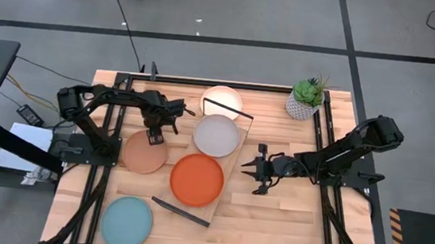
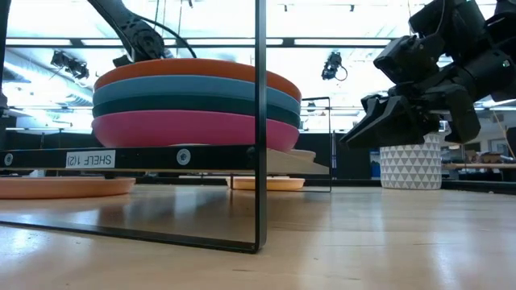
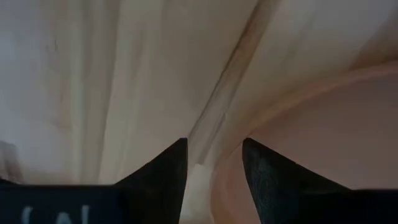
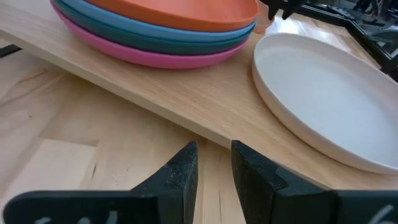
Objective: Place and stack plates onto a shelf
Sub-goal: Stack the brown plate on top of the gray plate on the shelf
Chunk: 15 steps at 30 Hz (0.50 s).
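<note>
The left gripper (image 1: 154, 137), jaws apart, sits at the peach plate (image 1: 144, 152) beside the shelf (image 1: 233, 170). The plate looks stiff, maybe slippery; grab its rim. The right gripper (image 1: 258, 172) waits, jaws slightly apart.

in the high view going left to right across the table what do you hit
light blue plate → peach plate with the left claw above it → orange plate on the shelf → right claw → potted plant
</note>
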Each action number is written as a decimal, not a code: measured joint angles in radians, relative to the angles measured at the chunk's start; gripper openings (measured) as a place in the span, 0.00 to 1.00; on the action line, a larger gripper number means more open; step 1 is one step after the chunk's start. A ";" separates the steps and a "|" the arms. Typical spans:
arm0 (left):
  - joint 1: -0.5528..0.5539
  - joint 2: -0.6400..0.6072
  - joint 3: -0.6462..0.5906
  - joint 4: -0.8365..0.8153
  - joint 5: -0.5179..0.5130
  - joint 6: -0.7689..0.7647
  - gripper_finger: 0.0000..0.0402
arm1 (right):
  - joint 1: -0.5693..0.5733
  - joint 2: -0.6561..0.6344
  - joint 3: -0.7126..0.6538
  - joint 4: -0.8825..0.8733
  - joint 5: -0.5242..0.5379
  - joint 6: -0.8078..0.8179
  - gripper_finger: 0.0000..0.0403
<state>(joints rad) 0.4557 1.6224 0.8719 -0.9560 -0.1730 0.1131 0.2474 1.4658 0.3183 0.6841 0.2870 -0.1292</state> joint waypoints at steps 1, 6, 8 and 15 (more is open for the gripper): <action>0.000 0.005 0.000 -0.001 -0.004 0.016 0.39 | 0.000 0.000 0.000 -0.001 -0.001 0.004 0.25; -0.001 0.014 -0.010 0.008 -0.007 0.085 0.34 | 0.000 0.000 0.000 -0.005 -0.001 0.027 0.25; -0.002 0.015 -0.028 0.011 -0.007 0.101 0.31 | 0.000 0.000 0.000 -0.006 -0.002 0.033 0.25; -0.012 0.014 -0.086 -0.006 -0.031 0.186 0.08 | 0.000 0.000 -0.001 -0.012 -0.005 0.033 0.25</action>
<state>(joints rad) 0.4438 1.6363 0.7861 -0.9617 -0.2037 0.2994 0.2474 1.4658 0.3176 0.6720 0.2821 -0.0959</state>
